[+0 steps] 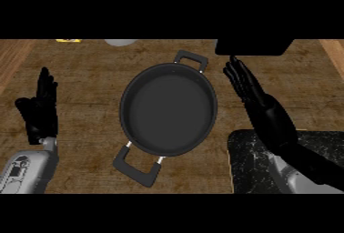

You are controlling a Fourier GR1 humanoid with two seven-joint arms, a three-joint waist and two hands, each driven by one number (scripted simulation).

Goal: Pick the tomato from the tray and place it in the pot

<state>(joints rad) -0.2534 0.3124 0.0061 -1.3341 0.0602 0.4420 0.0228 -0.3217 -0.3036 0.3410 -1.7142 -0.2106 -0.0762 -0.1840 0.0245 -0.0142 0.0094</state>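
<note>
From my seat I see the pot [169, 109] sitting at the middle of the wooden counter [87, 86], dark and round, nothing lying inside it; one handle points to about one o'clock, the other to about seven o'clock. The tray [252, 159], a black speckled slab, lies at about four o'clock from the pot, partly under my right forearm; I cannot find the tomato anywhere on the part of it that shows, nor in the pot. The right hand [259, 102] stretches toward twelve o'clock beside the pot's right rim, fingers straight and holding nothing; its fingertips come close to a black object [252, 47] at the top edge. The left hand [39, 109] rests at nine o'clock, well apart from the pot, fingers up and relaxed, empty. At the far edge, around eleven o'clock, I make out a pale grey round thing [119, 42] and a small yellow bit [68, 40]; too little of either shows to name them.
</note>
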